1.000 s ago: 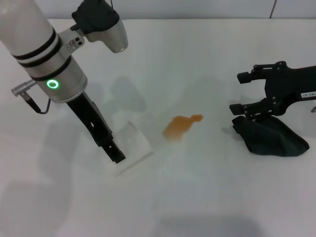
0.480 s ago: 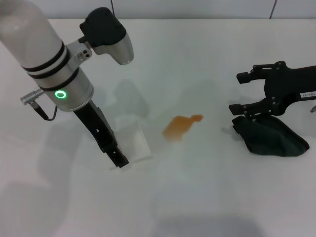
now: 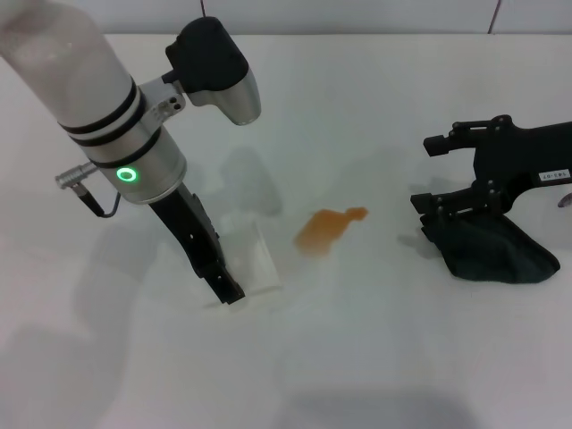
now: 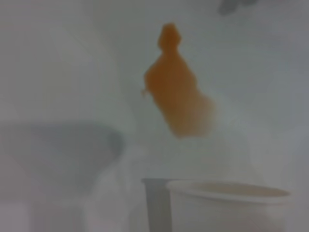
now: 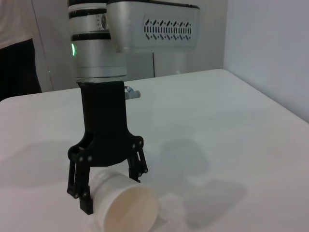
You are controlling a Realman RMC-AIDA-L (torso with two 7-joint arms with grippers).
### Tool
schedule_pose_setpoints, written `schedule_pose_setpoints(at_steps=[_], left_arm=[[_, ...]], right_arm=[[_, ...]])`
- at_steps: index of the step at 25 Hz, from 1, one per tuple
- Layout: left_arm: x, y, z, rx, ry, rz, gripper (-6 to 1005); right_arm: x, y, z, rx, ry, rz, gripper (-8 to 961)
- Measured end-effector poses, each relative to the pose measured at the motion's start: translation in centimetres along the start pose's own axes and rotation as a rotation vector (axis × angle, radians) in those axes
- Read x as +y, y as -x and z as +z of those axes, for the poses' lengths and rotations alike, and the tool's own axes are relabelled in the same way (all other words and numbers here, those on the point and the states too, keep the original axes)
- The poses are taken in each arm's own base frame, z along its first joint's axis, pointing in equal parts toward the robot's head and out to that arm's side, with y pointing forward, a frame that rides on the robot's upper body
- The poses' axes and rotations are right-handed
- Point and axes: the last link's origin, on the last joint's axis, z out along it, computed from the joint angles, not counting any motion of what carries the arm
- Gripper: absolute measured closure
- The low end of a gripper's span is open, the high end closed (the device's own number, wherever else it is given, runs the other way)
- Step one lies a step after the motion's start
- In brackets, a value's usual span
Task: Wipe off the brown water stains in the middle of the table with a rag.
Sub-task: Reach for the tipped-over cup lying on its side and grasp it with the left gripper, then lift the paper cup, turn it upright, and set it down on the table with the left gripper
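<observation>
Since a second ago the left arm has swung toward the middle of the bench (image 3: 357, 357), its gripper open at the white paper cup (image 3: 248, 259), so the gripper is now closer to the brown water stains (image 3: 327, 229) than before. The right arm, the stains and the rag (image 3: 490, 248) sit where they did.

The left gripper (image 3: 234, 284) has its dark fingers (image 5: 83, 188) open at the cup, which is tipped on its side with its mouth turned toward the stains; in the right wrist view (image 5: 126, 210) the cream inside looks bare, with nothing in it that shows. The left wrist view shows the cup's rim (image 4: 227, 191) near the orange-brown blotch (image 4: 176, 96), apart from it.

The stains lie at the bench's centre, an irregular patch with a narrow tail pointing toward the right arm.

The right gripper (image 3: 435, 170) hangs with its fingers spread wide just above the near end of the dark bunched rag, which rests on the bench well right of the stains.
</observation>
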Motion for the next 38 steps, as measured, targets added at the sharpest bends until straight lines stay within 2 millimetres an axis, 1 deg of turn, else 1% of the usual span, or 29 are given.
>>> schedule_pose_setpoints(at_steps=[11,25,28,31,33,36,38], left_arm=[[0.3,0.1,0.6,-0.02,0.003,0.019,138],[0.1,0.2,0.7,-0.002,-0.013,0.018,209],[0.1,0.1,0.7,0.005,-0.01,0.021,253],[0.3,-0.3,0.2,0.059,-0.01,0.039,287],[0.3,-0.3,-0.6,0.125,-0.029,0.059,296],[0.5,0.3,-1.8,0.247,-0.075,0.09,310],[0.5,0.9,-2.1,0.331,-0.114,0.114,319]], right_arm=[[0.1,0.0,0.1,0.005,0.006,-0.003,101],[0.1,-0.2,0.1,0.01,0.006,0.001,102],[0.2,-0.3,0.0,0.011,0.005,0.002,102],[0.2,-0.3,0.0,0.01,0.003,0.003,103],[0.2,-0.3,-0.1,0.009,0.002,0.003,103],[0.1,-0.2,0.0,0.007,0.002,0.0,103],[0.1,0.0,0.0,0.006,0.003,-0.002,103]])
